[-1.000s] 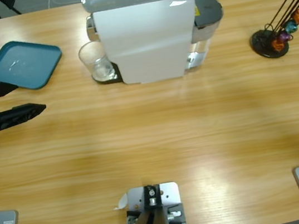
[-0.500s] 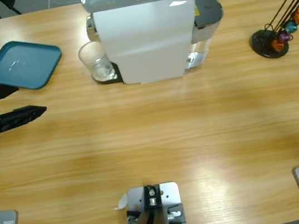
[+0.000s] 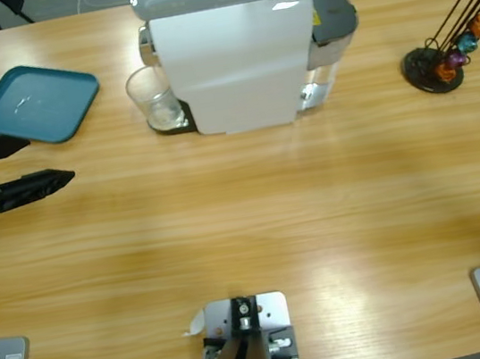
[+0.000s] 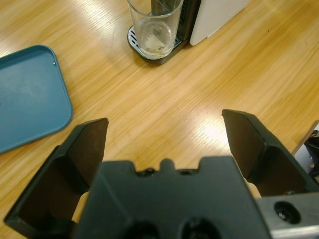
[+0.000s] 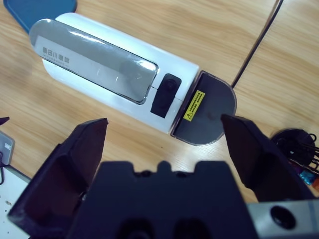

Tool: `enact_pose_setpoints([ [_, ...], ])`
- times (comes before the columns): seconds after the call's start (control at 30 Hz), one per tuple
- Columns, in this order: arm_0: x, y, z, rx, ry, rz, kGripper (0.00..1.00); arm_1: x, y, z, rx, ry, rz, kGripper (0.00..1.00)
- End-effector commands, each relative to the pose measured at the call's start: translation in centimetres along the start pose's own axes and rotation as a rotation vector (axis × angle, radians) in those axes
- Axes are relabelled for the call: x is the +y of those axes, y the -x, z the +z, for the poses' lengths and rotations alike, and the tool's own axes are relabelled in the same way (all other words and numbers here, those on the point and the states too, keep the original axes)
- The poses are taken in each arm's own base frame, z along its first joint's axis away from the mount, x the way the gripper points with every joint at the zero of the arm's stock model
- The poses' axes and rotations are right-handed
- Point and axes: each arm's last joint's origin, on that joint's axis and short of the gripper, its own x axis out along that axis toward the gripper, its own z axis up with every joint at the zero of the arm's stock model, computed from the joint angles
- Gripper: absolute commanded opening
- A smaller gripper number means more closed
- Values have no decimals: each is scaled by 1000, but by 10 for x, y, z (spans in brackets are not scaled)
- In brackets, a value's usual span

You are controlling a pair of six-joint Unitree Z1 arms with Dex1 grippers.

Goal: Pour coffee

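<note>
A clear drinking glass (image 3: pixel 154 102) (image 4: pixel 154 25) stands on the drip grate of the white coffee machine (image 3: pixel 230 54) (image 5: pixel 109 74), under its spout. No coffee lies at the glass bottom. My left gripper (image 3: pixel 49 157) (image 4: pixel 164 124) is open and empty at the table's left edge, pointing towards the glass from well short of it. My right gripper (image 5: pixel 164 122) is open and empty, high above the machine and looking down on its top; it does not show in the high view.
A teal tray (image 3: pixel 37 103) (image 4: pixel 25 99) lies at the far left, just beyond the left gripper. A black capsule rack (image 3: pixel 440 64) (image 5: pixel 294 147) with coloured capsules stands at the far right. The machine's grey water tank (image 3: pixel 331 17) sits at its right end.
The right gripper has shifted very slightly. Nothing else has moved.
</note>
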Motion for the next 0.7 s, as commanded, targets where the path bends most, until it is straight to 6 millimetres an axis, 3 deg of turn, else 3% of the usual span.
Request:
enact_pose_setpoints([
  [0.03,-3,-3,-11,26,-18,-17,1000,2,-10,-7,65,-8,-26,1000],
  [0.3,-4,-4,-12,28,-17,-53,1000,6,-10,-7,62,-7,-27,1000],
  [0.5,-2,-18,-10,82,-47,-54,1000,8,-8,-7,53,-1,-32,1000],
  [0.7,-2,-17,-7,71,-67,-52,1000,12,2,-10,33,12,-30,1000],
])
